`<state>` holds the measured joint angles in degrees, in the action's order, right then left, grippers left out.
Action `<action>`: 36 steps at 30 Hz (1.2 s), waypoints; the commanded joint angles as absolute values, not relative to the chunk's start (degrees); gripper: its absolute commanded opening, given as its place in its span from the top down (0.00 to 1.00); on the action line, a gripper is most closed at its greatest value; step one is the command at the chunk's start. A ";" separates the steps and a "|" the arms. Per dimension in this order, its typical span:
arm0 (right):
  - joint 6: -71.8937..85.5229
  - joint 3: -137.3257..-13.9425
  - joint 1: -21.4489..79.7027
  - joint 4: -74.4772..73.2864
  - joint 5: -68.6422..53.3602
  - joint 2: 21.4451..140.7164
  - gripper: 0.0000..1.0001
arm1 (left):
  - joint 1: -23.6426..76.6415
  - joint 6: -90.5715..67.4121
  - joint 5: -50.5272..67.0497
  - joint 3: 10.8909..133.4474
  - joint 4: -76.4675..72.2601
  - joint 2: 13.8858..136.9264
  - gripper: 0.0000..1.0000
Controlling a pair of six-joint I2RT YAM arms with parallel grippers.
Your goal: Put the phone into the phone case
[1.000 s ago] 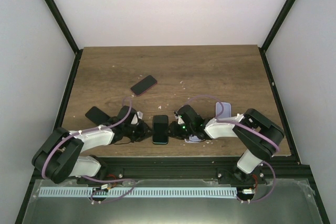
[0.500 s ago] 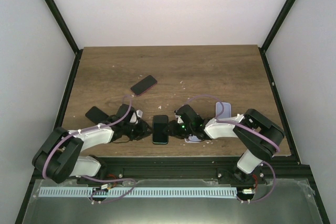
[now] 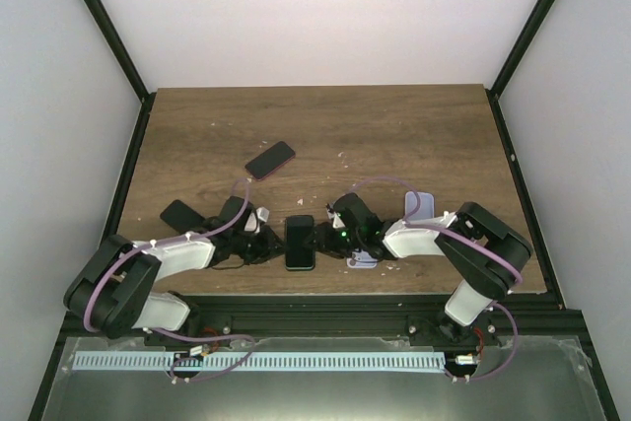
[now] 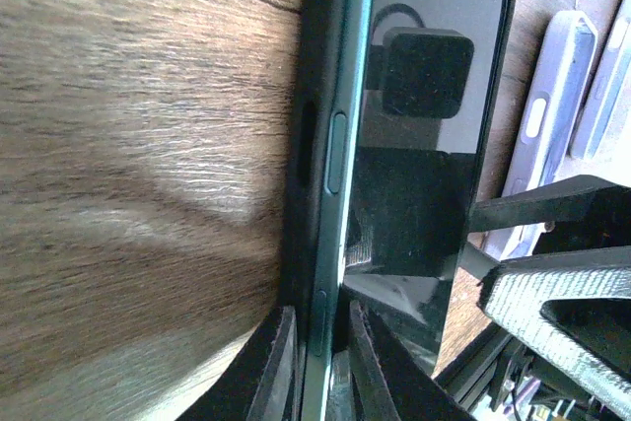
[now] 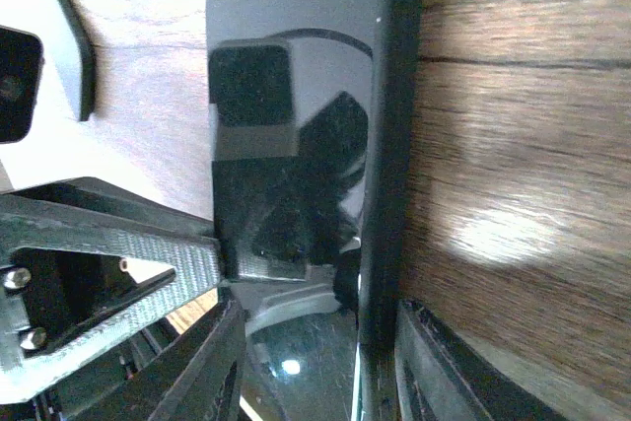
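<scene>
Black fingers of the left gripper sit close together, one on either side of the near left edge of the phone, and appear clenched on that edge. The right gripper stands released. Its jaws are well apart and straddle the opposite long edge, one finger over the glass and the other on the wood just outside the rim. It holds nothing.

Location of work item: the phone lies flat, screen up, between the two grippers at the near middle of the table. A black phone case lies beneath it and around it.

Seating, right side: the case rim stands up along the phone's edge and appears closed over it.

Seating, left side: the phone's teal side and its buttons show bare beside the case wall. The wall's cutout sits next to the button rather than over it. In my judgement this side is not fully home.

Progress: the phone is placed in the case, so most of the task is done. Outstanding is pressing the left edge down until the wall wraps it, then checking the corners, which the views do not show clearly.

Other items noted: a second phone lies farther back, and a lavender case lies beside the right arm. Both are well apart from the work.
</scene>
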<state>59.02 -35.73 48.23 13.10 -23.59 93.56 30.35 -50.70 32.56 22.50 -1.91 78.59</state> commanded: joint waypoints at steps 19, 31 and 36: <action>61.93 -40.06 49.48 23.94 -31.20 96.89 0.57 | 30.32 -49.92 27.34 19.58 4.05 70.84 0.76; 59.36 -40.59 49.51 14.11 -28.41 97.56 0.74 | 30.32 -50.22 27.60 19.76 3.68 71.07 0.76; 59.67 -39.10 49.66 17.55 -30.30 97.26 0.77 | 30.29 -50.45 27.71 19.95 3.13 71.95 0.76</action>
